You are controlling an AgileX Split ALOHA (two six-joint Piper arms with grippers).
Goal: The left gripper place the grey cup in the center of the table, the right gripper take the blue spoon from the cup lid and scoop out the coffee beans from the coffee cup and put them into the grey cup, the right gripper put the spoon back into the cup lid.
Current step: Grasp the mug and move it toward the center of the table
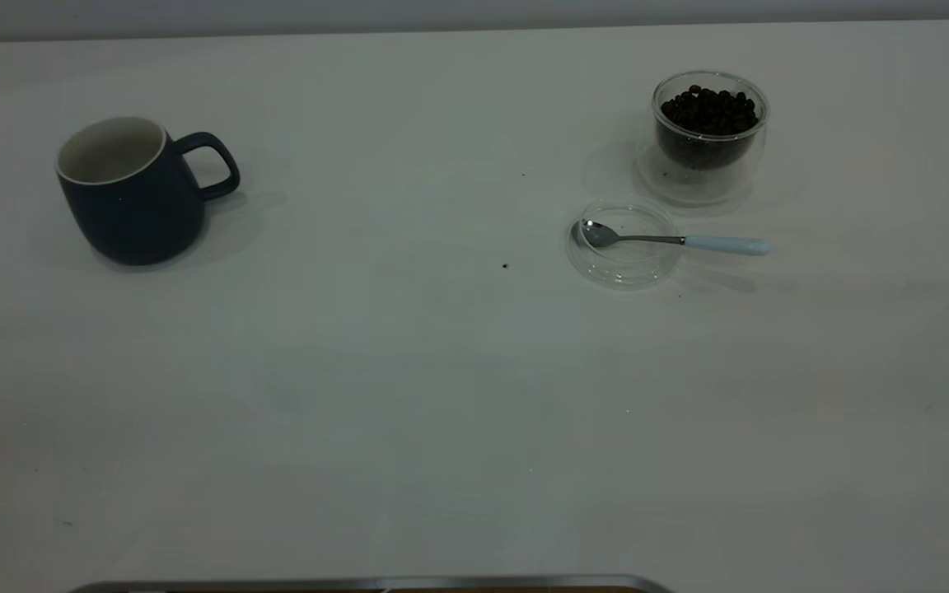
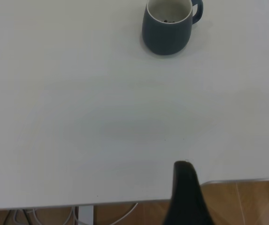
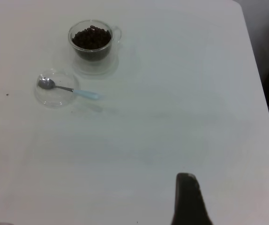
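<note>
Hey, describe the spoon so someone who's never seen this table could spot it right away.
Look at the right side of the white table, just in front of the glass cup of coffee beans. The spoon lies with its metal bowl in a clear round lid; its pale blue handle sticks out.

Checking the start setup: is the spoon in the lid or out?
In: the spoon's bowl rests inside the lid, its handle overhanging the rim.

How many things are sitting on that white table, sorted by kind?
Cups: 2, the grey cup and the glass coffee cup full of beans
Lids: 1, the clear cup lid
Spoons: 1, the blue spoon
Total: 4
</note>
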